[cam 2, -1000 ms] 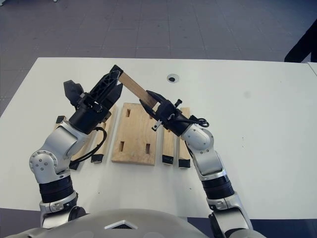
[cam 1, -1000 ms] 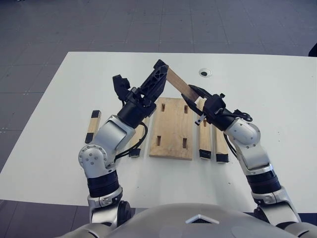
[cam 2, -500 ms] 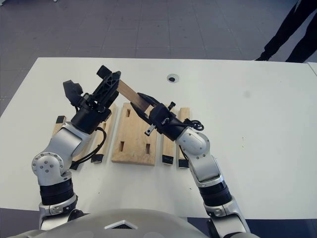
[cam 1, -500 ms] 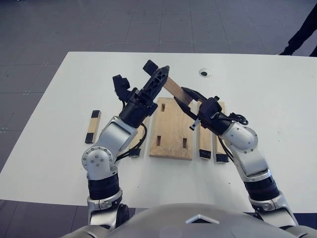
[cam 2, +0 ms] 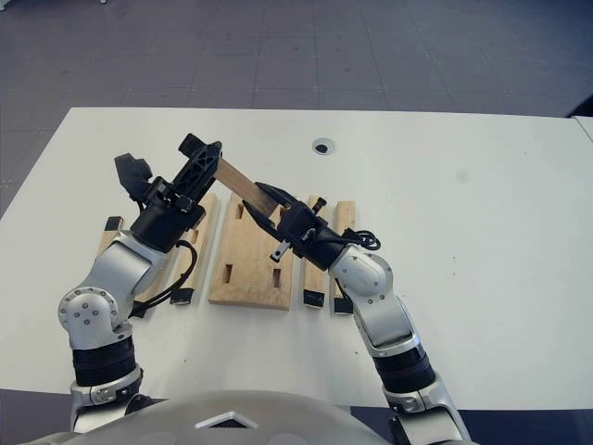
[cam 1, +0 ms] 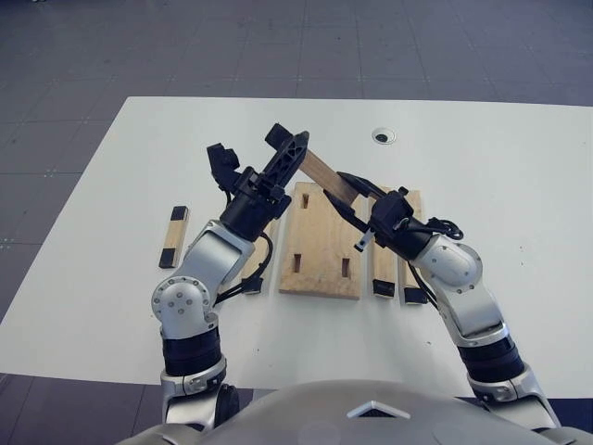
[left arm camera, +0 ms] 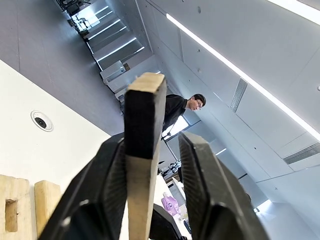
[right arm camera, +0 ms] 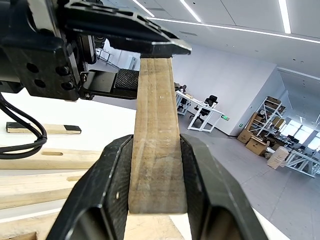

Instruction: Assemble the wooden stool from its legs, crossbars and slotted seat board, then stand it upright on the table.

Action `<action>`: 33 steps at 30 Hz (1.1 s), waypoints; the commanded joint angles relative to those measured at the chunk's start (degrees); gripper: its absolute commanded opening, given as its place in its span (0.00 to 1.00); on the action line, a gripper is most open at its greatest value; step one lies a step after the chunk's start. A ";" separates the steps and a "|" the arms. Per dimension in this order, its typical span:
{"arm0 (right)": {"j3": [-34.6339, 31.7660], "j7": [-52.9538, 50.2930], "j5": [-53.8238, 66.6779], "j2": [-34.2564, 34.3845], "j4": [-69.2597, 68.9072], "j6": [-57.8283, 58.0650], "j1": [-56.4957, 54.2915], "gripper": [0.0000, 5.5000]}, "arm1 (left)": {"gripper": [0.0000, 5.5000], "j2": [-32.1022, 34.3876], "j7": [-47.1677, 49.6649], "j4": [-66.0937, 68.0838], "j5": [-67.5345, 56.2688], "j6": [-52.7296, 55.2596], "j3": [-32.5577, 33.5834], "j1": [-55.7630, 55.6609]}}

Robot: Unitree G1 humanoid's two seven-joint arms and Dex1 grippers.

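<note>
Above the slotted seat board, the right gripper clamps the lower end of a tilted wooden bar — its raised left end sits loosely between the left gripper's fingers, one touching.

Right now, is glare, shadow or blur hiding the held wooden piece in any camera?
No. Left wrist view: bright ceiling light strips sit behind it, yet the wooden piece reads sharp. Right wrist view: evenly lit, with the grain clear. Eye views: flat light, only faint shadows on the table, and no glare.
</note>
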 commanded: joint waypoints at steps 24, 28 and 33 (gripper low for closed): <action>-0.80 1.33 0.09 -3.37 1.20 7.39 -1.72 0.52 | 0.08 2.24 -1.52 6.67 6.37 -4.91 6.24 -2.94; -5.70 -1.50 1.00 -4.91 0.77 16.26 2.52 0.57 | 0.08 9.57 -0.36 2.22 14.16 -7.52 11.84 -0.53; -14.32 -11.12 8.20 2.39 -4.87 33.00 4.72 0.57 | 0.08 16.32 -4.10 -3.04 28.65 -8.94 8.85 6.37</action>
